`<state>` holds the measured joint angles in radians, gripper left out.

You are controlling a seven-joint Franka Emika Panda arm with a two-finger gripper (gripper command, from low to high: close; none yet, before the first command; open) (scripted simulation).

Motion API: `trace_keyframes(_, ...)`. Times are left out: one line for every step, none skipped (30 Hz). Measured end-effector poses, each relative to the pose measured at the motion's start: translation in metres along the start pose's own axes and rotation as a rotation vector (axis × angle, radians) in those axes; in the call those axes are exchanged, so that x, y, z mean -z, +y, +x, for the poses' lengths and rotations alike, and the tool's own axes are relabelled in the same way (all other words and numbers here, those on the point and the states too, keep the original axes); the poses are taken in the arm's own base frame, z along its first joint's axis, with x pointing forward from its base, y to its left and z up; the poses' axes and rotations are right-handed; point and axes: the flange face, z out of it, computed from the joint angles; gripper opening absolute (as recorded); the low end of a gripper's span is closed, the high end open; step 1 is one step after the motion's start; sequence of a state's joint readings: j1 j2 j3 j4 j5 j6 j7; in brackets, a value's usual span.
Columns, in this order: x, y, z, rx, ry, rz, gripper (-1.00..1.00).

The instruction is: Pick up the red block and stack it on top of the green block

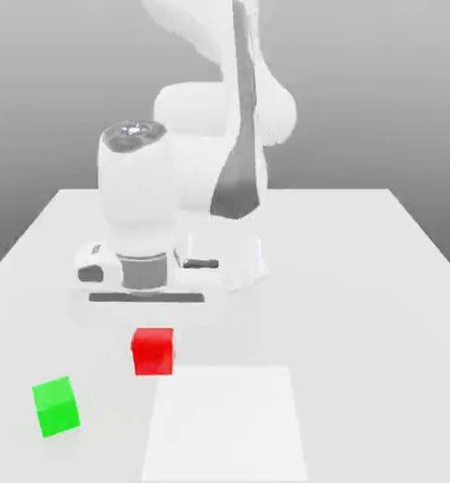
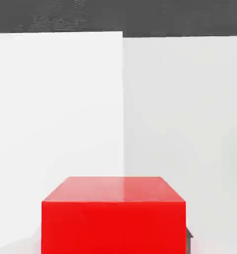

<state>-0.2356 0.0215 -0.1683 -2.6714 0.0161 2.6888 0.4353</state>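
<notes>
We scan block, arm and tabletop, and we can read no text, label, brand or number anywhere!

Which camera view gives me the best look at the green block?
The exterior view: there the green block appears whole, with its top and a side, along with the red block for comparison. The hand view catches just a corner of it at the picture's edge.

red block (image 1: 154, 352): 1 | green block (image 1: 57, 408): 1 | robot arm (image 1: 139, 189): 1 | white table (image 1: 360, 311): 1 | white square patch (image 1: 225, 424): 1
</notes>
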Motion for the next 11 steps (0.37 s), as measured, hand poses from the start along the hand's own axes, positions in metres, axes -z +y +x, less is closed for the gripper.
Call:
trace_keyframes(0.005, 0.012, 0.018, -0.009, 0.001, 0.0, -1.0)
trace_keyframes(0.01, 0.026, 0.035, -0.019, 0.002, 0.0, -1.0)
trace_keyframes(0.011, 0.036, 0.048, -0.021, 0.003, 0.0, -1.0)
trace_keyframes(0.006, 0.037, 0.053, -0.014, 0.004, 0.0, -1.0)
trace_keyframes(-0.003, 0.037, 0.056, -0.009, 0.004, 0.0, -1.0)
trace_keyframes(-0.014, 0.037, 0.058, -0.007, 0.005, 0.0, -1.0)
trace_keyframes(-0.025, 0.037, 0.058, -0.006, 0.005, 0.0, -1.0)
trace_keyframes(-0.037, 0.038, 0.058, -0.006, 0.004, -0.001, -1.0)
trace_keyframes(-0.045, 0.038, 0.058, -0.006, 0.004, -0.001, 1.0)
trace_keyframes(-0.045, 0.038, 0.058, -0.006, 0.004, -0.001, 1.0)
trace_keyframes(-0.045, 0.038, 0.058, -0.006, 0.004, -0.001, 1.0)
